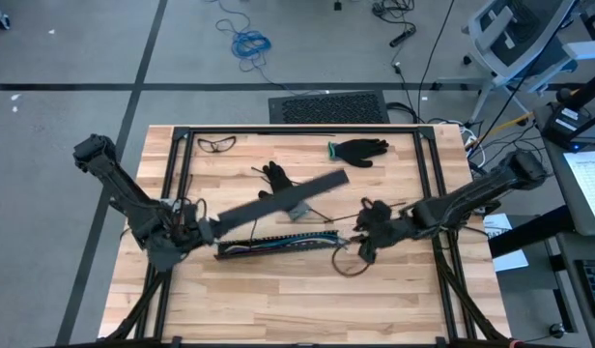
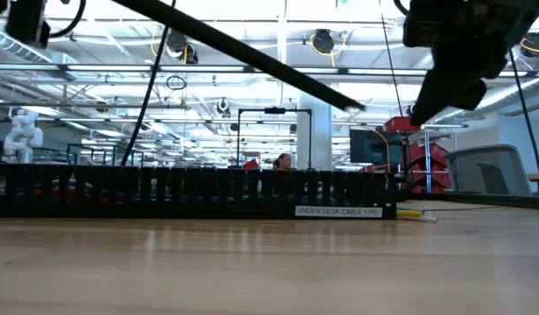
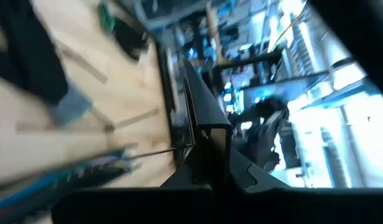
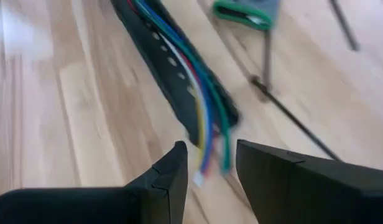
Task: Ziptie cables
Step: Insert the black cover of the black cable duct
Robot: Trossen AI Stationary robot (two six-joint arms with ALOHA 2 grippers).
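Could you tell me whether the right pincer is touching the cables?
Apart: the right wrist view shows the right pincer open, with the cables ending just ahead of its fingers.

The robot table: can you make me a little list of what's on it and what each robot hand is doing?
table: wooden top
cables: coloured wires lying in the black slotted tray
tray cover: long dark strip lifted at a slant above the tray
left gripper: shut on the cover's end
right gripper: open, empty, just off the wire ends
also there: two black gloves, safety glasses
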